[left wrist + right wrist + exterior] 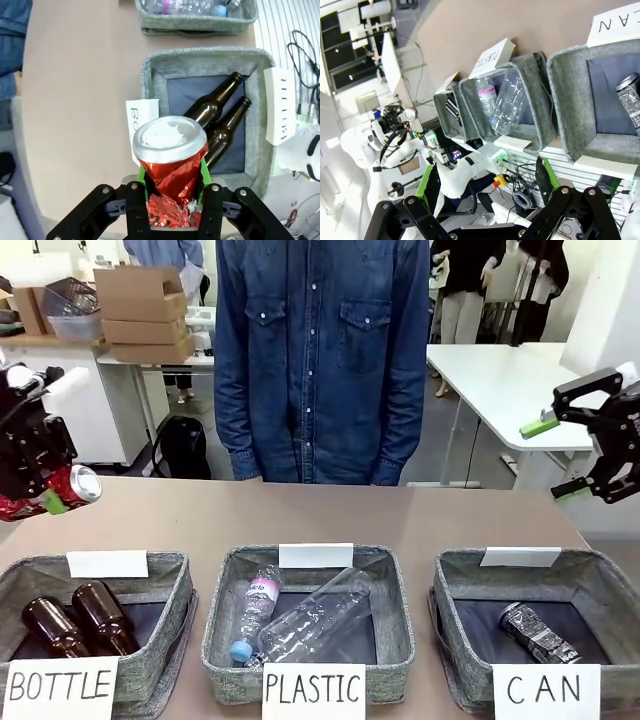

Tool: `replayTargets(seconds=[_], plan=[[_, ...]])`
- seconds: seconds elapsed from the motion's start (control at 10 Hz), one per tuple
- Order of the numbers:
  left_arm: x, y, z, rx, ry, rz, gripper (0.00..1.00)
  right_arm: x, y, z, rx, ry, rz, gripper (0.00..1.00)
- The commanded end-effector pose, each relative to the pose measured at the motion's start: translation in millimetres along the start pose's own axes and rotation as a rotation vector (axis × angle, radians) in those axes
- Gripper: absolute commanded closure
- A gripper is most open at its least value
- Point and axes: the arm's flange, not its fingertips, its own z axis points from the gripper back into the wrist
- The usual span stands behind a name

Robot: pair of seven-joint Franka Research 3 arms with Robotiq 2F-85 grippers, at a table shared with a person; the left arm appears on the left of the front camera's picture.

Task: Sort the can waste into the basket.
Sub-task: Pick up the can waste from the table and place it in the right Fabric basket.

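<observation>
My left gripper (55, 497) hangs at the far left above the table, shut on the crushed red can (62, 489); in the left wrist view the red can (170, 155) sits between the green pads (142, 176) of that gripper (172, 180), silver top facing outward. The silver can with the dark pattern (537, 631) lies in the grey basket signed "CAN" (455, 590) at the right; the same silver can (631, 97) and CAN basket (570, 100) appear in the right wrist view. My right gripper (556, 455) is raised at the far right, open and holding nothing; its fingers (427, 182) spread wide.
The left basket signed "BOTTLE" (170, 575) holds two brown glass bottles (80, 620). The middle basket signed "PLASTIC" (395, 585) holds clear plastic bottles (300, 620). A person in a denim shirt (320, 360) stands at the table's far edge. Bare tabletop (300, 515) lies behind the baskets.
</observation>
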Motion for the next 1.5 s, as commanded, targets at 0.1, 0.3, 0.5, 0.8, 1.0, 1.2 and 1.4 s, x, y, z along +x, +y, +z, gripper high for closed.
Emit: replayTargets(seconds=[0.1,0.3,0.5,0.8,1.0,1.2,1.4], plan=[[3,2,5,-0.010,-0.017,0.017,0.86,1,-2,2,-0.001,0.005,0.016,0.00],[2,3,2,-0.002,-0.002,0.011,0.59,1,-2,2,-0.001,0.005,0.016,0.00],[74,15,11,0.070,0.003,-0.005,0.59,-5,3,12,-0.005,0.005,0.018,0.00],[243,50,24,0.312,-0.030,-0.329,0.59,1,-41,95,-0.038,-0.188,-0.080,0.00],[333,85,3,0.227,-0.114,-0.585,0.59,2,-93,172,0.013,-0.336,-0.187,0.00],[422,116,-41,0.087,-0.184,-0.719,0.59,-14,-144,259,0.117,-0.517,-0.283,0.00],[503,116,-98,-0.103,-0.207,-0.838,0.59,-14,-184,283,0.133,-0.604,-0.364,0.00]])
